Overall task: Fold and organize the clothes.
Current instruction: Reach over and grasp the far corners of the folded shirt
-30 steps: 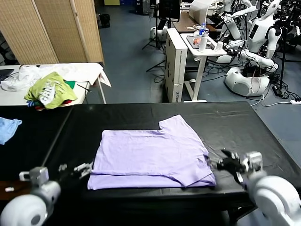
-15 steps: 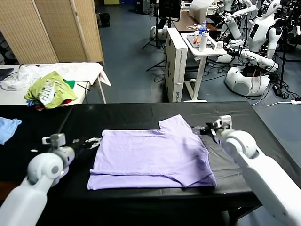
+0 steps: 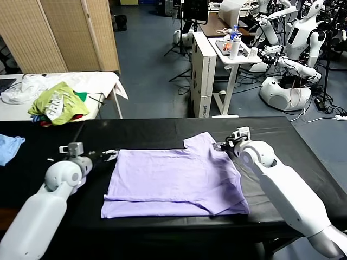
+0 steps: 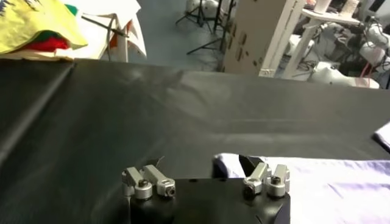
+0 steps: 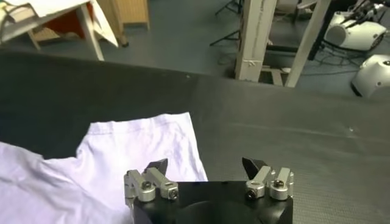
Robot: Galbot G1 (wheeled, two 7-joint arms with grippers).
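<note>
The pale lavender T-shirt (image 3: 173, 181) lies flat on the black table (image 3: 282, 135), partly folded, with one sleeve pointing to the far side. No print shows. My left gripper (image 3: 108, 155) is open at the shirt's far left corner; in the left wrist view (image 4: 201, 164) that corner (image 4: 226, 163) lies between the fingers. My right gripper (image 3: 222, 145) is open at the edge of the far sleeve; in the right wrist view (image 5: 205, 165) one finger (image 5: 157, 167) is over the sleeve (image 5: 140, 149) and the other is over bare table.
A yellow-green and white garment heap (image 3: 57, 103) lies on a white side table at the far left. A light blue cloth (image 3: 10, 147) lies at the table's left edge. A white stand with bottles (image 3: 233, 49) and other robots (image 3: 295, 49) stand behind.
Both arms have swung from the table's front edge to the shirt's far side: the left gripper to the far left corner, the right gripper to the far sleeve.
</note>
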